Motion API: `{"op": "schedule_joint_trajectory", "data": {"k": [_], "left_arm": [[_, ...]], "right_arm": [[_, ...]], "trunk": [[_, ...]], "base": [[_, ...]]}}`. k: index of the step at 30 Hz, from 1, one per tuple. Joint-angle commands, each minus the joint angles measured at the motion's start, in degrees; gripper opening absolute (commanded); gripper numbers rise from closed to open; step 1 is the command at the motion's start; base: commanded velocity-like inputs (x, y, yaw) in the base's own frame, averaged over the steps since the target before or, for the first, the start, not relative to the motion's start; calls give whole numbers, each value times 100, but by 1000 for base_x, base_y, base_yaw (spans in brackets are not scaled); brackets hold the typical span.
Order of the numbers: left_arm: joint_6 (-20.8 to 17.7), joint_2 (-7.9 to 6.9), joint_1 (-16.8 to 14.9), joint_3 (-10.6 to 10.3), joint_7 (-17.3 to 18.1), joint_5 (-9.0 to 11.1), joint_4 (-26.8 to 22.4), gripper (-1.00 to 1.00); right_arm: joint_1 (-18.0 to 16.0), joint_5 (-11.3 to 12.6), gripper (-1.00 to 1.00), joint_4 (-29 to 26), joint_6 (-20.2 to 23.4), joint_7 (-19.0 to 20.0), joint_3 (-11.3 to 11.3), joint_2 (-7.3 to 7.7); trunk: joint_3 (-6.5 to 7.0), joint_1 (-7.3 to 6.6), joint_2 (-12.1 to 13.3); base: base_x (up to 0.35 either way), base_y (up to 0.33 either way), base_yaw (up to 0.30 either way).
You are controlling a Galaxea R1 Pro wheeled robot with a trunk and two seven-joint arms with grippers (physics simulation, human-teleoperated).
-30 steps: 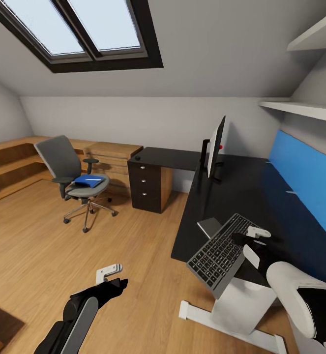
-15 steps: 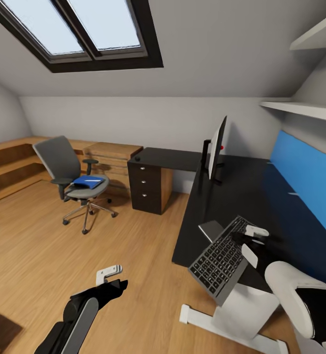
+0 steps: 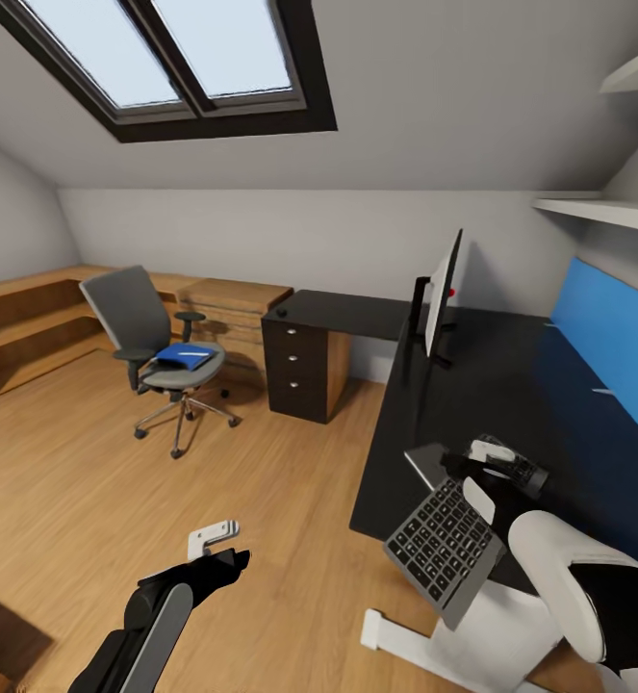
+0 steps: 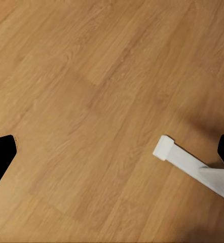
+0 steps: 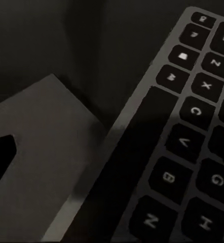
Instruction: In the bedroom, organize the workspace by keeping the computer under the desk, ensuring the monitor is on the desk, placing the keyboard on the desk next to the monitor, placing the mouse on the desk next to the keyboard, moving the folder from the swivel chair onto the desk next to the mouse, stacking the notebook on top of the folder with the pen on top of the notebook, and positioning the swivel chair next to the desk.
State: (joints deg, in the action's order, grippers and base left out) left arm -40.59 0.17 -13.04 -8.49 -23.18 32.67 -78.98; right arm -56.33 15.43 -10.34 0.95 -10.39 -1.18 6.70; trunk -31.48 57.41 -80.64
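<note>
My right fingers (image 3: 487, 460) are open over the slim dark-grey keyboard (image 3: 444, 547) on the glossy black surface (image 3: 472, 385); left fingers (image 3: 217, 544) apart.

Left arm (image 3: 155, 616): matte black casing, grey panel along forearm, glossy rounded joint. Left tool (image 3: 217, 544): one white ribbed finger, one black. Right arm (image 3: 574, 592): bulbous white shell over black segment. Right tool (image 3: 492, 462): white fingers, black body.

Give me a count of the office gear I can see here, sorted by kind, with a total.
Monitor: 1
Keyboard: 1
Swivel chair: 1
Folder: 1
Desk: 1
Total: 5
</note>
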Motion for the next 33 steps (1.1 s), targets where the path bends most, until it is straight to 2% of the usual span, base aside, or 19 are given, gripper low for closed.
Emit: {"op": "schedule_joint_trajectory", "data": {"k": [1,19,28,33], "left_arm": [[-11,0,-5,-5,-56,60,-4,100],[-11,0,-5,-6,-55,60,-4,100],[-11,0,-5,-8,-56,53,-4,100],[-11,0,-5,-11,-56,55,-4,100]], "right_arm": [[-1,40,100,-7,10,-16,-15,-1],[-1,39,100,-3,10,-2,-14,-5],[-1,24,100,4,3,17,-14,-2],[-1,-27,100,7,2,23,-19,-2]], "trunk": [[-6,0,-3],[-6,0,-3],[-6,0,-3],[-6,0,-3]], "base": [[6,0,244],[5,0,261],[193,0,61],[50,0,6]]}}
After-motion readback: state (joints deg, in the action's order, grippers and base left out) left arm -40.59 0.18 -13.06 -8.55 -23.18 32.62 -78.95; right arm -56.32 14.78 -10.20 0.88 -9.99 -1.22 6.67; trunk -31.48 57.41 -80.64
